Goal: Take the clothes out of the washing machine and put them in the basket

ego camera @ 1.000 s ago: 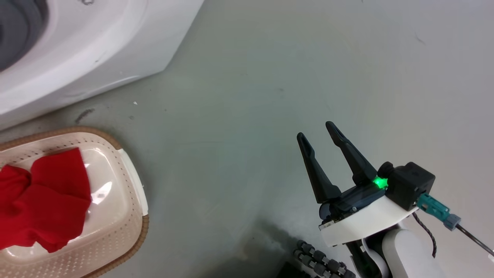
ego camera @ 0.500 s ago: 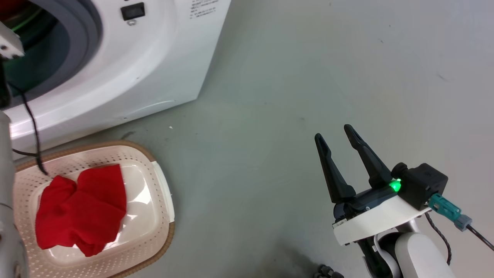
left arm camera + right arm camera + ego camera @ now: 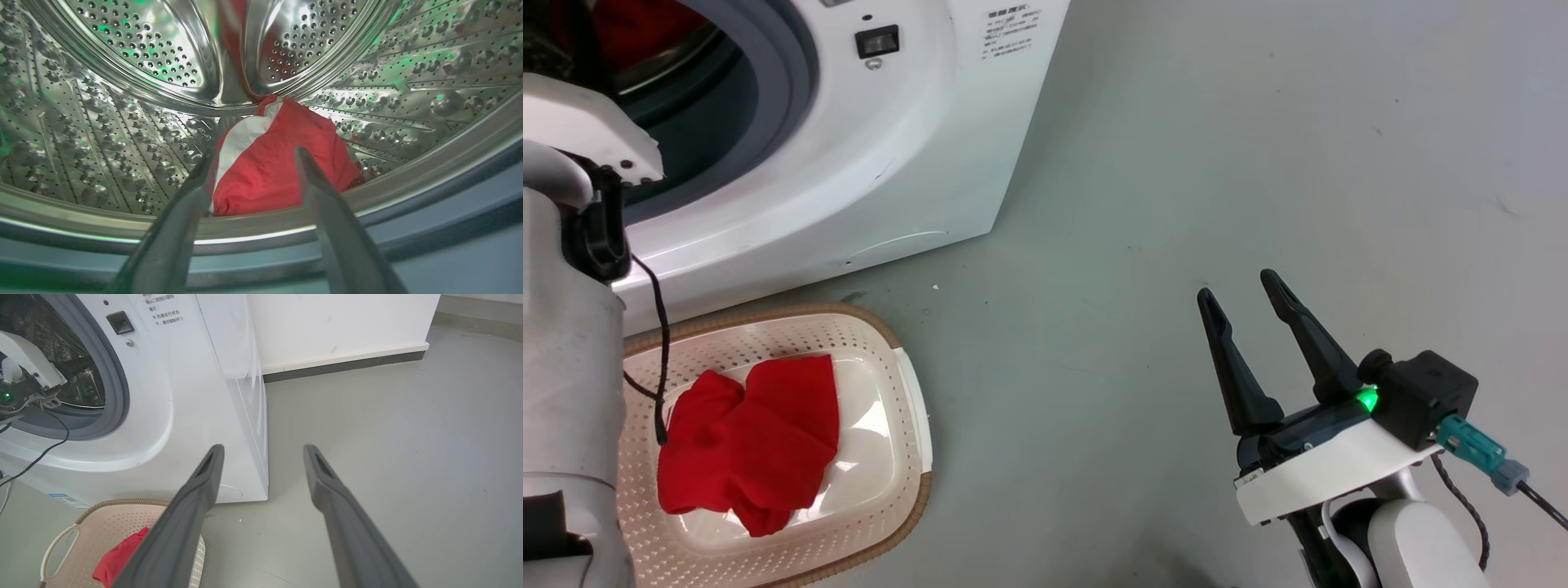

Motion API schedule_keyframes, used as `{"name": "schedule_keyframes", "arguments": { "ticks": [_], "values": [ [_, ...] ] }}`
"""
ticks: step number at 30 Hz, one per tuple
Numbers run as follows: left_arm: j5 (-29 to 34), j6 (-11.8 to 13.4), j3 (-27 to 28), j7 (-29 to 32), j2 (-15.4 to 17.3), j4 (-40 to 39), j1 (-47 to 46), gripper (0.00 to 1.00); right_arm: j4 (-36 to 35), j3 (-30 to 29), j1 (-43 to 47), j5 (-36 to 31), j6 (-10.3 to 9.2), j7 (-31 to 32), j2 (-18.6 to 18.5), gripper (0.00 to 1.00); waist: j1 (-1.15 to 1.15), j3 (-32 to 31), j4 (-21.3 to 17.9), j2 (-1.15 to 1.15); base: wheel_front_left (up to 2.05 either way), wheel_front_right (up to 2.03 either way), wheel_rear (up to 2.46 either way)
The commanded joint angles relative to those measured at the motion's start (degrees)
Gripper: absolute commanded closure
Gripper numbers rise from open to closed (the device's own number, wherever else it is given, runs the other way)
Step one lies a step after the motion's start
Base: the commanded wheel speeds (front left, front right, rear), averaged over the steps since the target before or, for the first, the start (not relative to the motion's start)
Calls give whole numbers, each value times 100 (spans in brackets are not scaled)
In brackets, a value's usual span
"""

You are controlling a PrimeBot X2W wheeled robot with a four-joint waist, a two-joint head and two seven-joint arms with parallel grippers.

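The white washing machine (image 3: 907,147) stands at the upper left with its door opening facing me. Inside its steel drum (image 3: 122,122) lies a red garment with a white band (image 3: 282,163). My left gripper (image 3: 253,157) is open at the drum's mouth, its fingers either side of that garment and short of it. The cream basket (image 3: 768,314) sits on the floor before the machine, with a crumpled red garment (image 3: 752,441) in it. My right gripper (image 3: 1237,283) is open and empty over the bare floor, well to the basket's right.
My pale left forearm (image 3: 564,351) rises along the left edge, and its black cable (image 3: 658,359) hangs over the basket. Grey floor (image 3: 1176,163) spreads to the right. A wall with dark skirting (image 3: 343,363) stands behind the machine.
The head camera has swung, so machine and basket sit further right in view. My left arm has come into view, reaching into the drum opening. The right gripper stays open.
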Motion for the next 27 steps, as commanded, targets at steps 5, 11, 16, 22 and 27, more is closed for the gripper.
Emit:
{"name": "schedule_keyframes", "arguments": {
  "ticks": [5,11,16,22,27],
  "values": [
    [-42,-30,-154,383,-132,-183,15,0,-106,-49,175,-95,-4,97,12,0,1,-60,210,0,0,0,0],
    [-90,-131,-300,916,-140,-144,-325,0,-274,13,208,-193,-4,224,11,0,1,35,302,0,0,0,0],
    [-65,-175,-404,1283,-90,-49,-641,0,-381,87,210,-220,-4,261,10,0,1,186,284,0,0,0,0],
    [-105,-219,-482,1934,3,215,-1221,0,-501,313,286,-233,-4,309,11,0,1,453,141,0,0,0,0],
    [-175,-197,-461,2478,184,385,-1734,0,-554,468,344,-170,-4,280,11,0,1,695,-102,0,0,0,0]
  ]
}}
